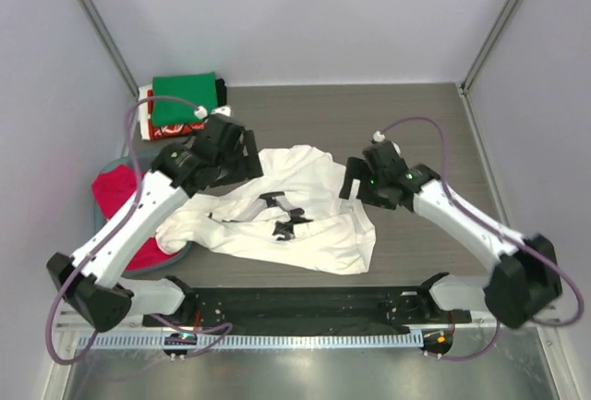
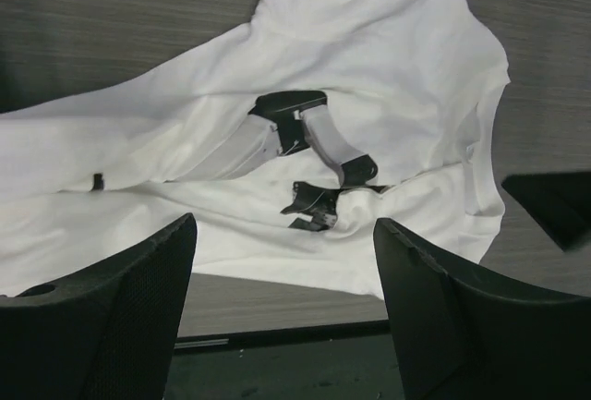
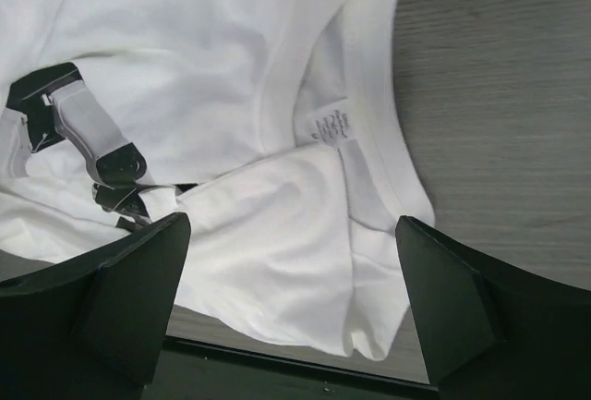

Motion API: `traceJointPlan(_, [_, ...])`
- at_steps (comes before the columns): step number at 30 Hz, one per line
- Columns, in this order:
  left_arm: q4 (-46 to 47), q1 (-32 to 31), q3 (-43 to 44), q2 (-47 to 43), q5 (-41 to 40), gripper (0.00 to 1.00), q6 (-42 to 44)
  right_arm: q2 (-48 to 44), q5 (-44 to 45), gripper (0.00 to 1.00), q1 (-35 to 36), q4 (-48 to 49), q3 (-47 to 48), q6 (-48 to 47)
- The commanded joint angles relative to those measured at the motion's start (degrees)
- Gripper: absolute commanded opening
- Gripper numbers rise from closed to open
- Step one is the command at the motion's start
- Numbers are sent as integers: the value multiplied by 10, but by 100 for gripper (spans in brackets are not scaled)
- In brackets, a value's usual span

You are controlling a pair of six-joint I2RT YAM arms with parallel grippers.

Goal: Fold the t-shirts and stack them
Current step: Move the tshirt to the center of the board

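Leftward, green t-shirt (image 1: 185, 97) just beyond grey-blue tub (image 1: 177, 250)

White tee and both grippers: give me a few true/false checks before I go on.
1. The white tee lies neatly folded. False: it lies crumpled and unfolded.
2. The left gripper is open and holds nothing. True.
3. The right gripper is shut on the tee. False: it is open and empty above it.
4. A green tee lies folded at the far left. True.
5. The neck label shows in the right wrist view. True.
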Motion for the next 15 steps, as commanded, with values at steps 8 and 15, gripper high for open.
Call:
traceJointPlan(8, [-33, 36, -148, -150, -43, 78, 21, 326, -62, 96, 19, -1, 208, -63])
traceJointPlan(15, [-33, 37, -174, -180, -48, 78, 14, 417, -18, 65, 15, -21, 239, -86])
